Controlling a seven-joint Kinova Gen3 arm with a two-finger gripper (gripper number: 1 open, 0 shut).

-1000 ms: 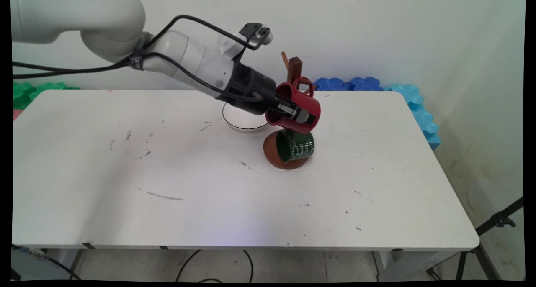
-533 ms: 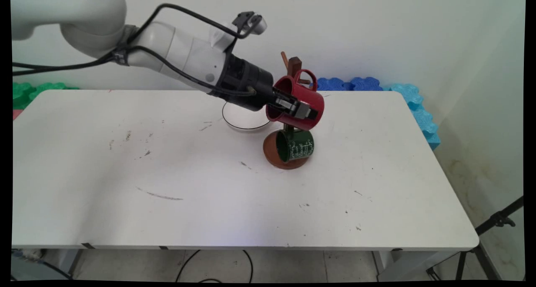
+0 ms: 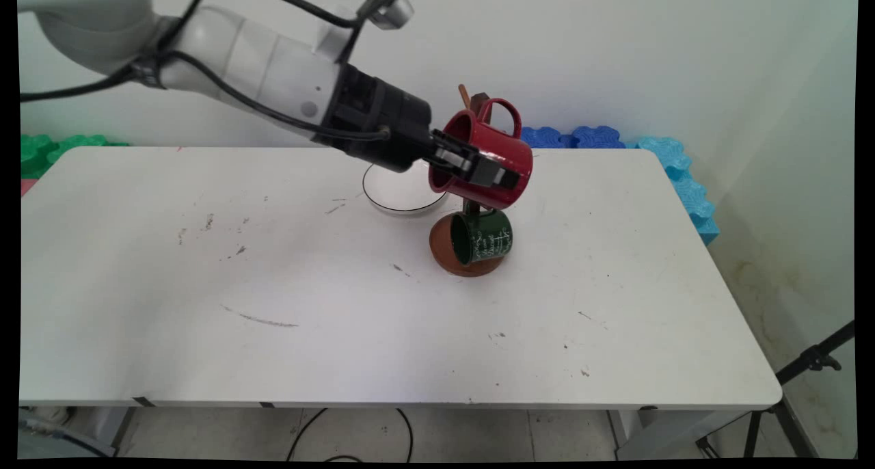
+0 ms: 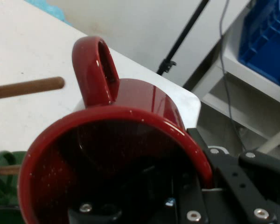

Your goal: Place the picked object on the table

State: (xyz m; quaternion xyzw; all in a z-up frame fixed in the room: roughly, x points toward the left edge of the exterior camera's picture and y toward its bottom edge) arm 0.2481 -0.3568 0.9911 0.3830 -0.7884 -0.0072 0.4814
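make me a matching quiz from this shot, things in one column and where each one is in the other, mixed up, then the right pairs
Things
1. red mug
2. green mug
3. round brown base
4. black-rimmed plate

Places
A. flat on the white table, under the green mug
B. hanging on its side low on the wooden stand
C. sitting on the table below the arm's wrist
D. held in the claw above the table, handle up

Pairs: 1-D, 2-B, 3-A, 4-C
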